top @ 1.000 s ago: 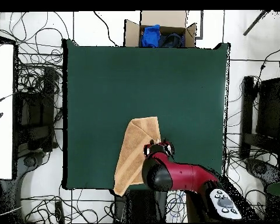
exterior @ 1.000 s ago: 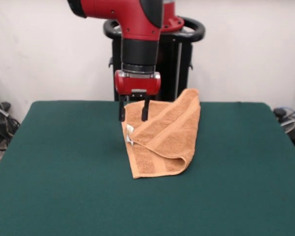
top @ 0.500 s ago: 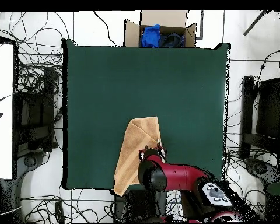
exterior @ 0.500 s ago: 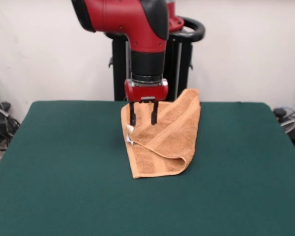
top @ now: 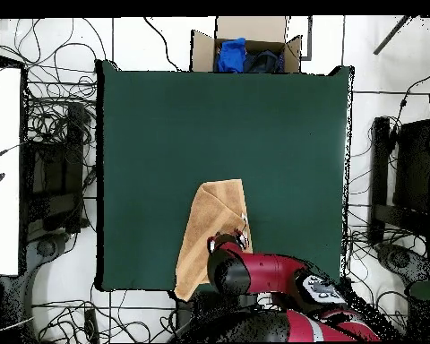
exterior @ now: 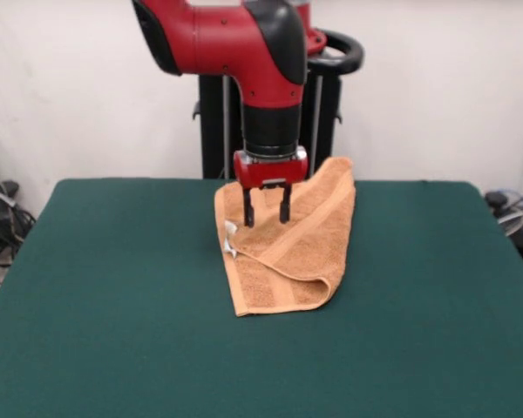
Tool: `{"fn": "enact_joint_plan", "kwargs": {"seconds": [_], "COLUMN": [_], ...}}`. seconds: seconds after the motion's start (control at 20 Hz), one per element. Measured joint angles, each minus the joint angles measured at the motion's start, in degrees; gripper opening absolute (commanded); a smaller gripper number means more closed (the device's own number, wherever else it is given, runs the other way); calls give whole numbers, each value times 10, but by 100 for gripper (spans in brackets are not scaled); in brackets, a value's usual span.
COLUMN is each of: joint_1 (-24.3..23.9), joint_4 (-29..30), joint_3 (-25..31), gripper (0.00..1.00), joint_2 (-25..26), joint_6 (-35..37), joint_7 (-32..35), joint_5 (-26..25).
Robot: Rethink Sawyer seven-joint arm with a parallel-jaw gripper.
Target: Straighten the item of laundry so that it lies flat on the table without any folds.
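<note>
The orange-tan towel (exterior: 292, 248) lies folded over itself on the green table (exterior: 113, 305), its far end draped past the table's back edge. A small white tag (exterior: 230, 239) shows at its left side. In the overhead view the towel (top: 205, 228) reaches the table's lower edge. My gripper (exterior: 267, 209) hangs open just above the towel's far part, its two black fingers (exterior: 248, 212) pointing down with nothing between them. From overhead the arm covers most of the gripper (top: 229, 240).
A cardboard box (top: 247, 49) with blue and dark cloth sits beyond the table's top edge in the overhead view. Cables lie on the floor around the table. A white surface (top: 2, 170) stands at the left.
The gripper has shifted rightward in the front view, from the towel's left edge to over its far middle, and come slightly lower. The towel has not moved.
</note>
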Motion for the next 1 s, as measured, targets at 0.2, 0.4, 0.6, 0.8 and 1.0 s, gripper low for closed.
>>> {"fn": "enact_joint_plan", "kwargs": {"seconds": [0.2, 0.4, 0.6, 0.8, 1.0], "joint_1": [0, 0, 0, 0, 0], "joint_4": [0, 0, -3, -4, -4], "joint_3": [0, 0, -1, -5, -12], "gripper": [100, 100, 100, 100, 100], "joint_2": [10, 19, 30, 39, 41], "joint_6": [0, -1, -9, -20, -30], "joint_7": [0, 0, 0, 0, 0], "joint_5": [0, 0, 0, 0, 0]}}
